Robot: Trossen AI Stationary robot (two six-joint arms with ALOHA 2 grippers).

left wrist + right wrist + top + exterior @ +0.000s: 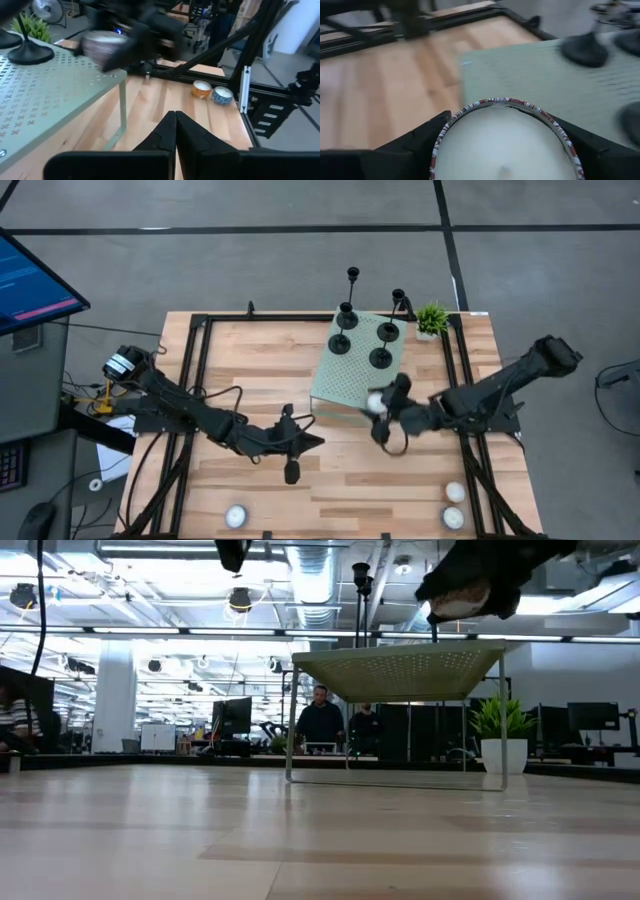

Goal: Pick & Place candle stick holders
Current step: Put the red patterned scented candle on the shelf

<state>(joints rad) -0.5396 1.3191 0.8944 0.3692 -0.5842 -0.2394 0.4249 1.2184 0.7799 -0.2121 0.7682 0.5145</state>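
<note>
Right gripper (380,408): clamped on a white tealight candle (505,145), at the near edge of the green perforated stand (345,380).
Left gripper (291,470): jaws together, empty, over the wooden table (260,360), near its middle.
Candle stick holders (381,358): four, black, upright at the stand's far end.
Potted plant (431,319): just beside the stand's far corner.
Other tealights (454,505): near table edge.

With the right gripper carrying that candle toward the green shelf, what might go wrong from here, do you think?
1. The right gripper holds the candle at the shelf edge; set too near, it may tip off.
2. Moving farther in, the arm might knock the candlesticks standing there.
</note>
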